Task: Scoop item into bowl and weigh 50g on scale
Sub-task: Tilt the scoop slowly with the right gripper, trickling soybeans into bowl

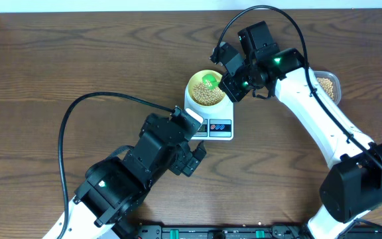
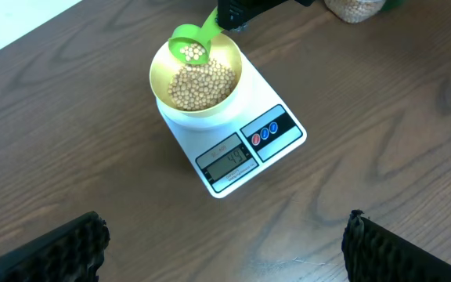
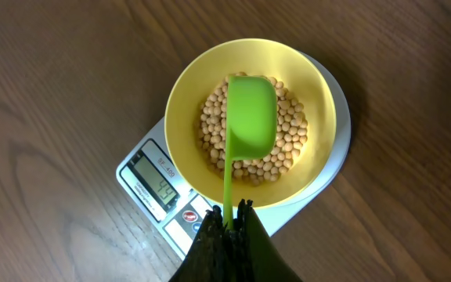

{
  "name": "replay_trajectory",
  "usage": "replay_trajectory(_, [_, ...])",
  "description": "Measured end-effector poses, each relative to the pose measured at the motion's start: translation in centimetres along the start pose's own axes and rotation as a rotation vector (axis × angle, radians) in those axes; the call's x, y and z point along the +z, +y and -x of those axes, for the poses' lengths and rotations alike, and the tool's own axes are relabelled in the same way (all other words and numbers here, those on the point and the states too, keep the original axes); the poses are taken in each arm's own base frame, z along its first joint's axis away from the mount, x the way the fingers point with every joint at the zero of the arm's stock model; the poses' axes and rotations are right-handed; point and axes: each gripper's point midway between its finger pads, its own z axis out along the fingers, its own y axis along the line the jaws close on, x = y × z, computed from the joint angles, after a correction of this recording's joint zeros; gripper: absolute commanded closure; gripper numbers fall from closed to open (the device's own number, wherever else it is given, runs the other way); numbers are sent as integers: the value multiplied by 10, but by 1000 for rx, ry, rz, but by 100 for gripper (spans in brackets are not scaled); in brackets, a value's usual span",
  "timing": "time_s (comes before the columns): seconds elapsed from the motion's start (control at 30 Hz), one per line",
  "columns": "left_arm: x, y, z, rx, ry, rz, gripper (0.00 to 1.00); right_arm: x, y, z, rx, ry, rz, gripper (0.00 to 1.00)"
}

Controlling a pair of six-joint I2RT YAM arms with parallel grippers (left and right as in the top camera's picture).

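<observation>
Green scoop [image 3: 250,113] tips beans [image 3: 288,129] into bowl [image 3: 185,90] on scale [image 3: 135,176]
Right gripper [image 3: 227,223] clamps its handle for pouring; left gripper [image 2: 227,249] hangs open, empty.

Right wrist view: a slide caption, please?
Right tool holding a green plastic scoop above small tan beans in a round yellow bowl on a white kitchen scale.

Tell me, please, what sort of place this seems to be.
Probably a robotics lab bench rather than a home kitchen: a left arm and a right arm work at a wooden table, set up with a white scale, a yellow bowl of beans and a green scoop.
</observation>
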Motion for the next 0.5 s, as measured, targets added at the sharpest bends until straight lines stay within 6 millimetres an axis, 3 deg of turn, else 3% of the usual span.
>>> replay_trajectory(0.5, [0, 0, 0, 0, 0, 0, 2, 0, 0, 1, -12, -3, -1, 99])
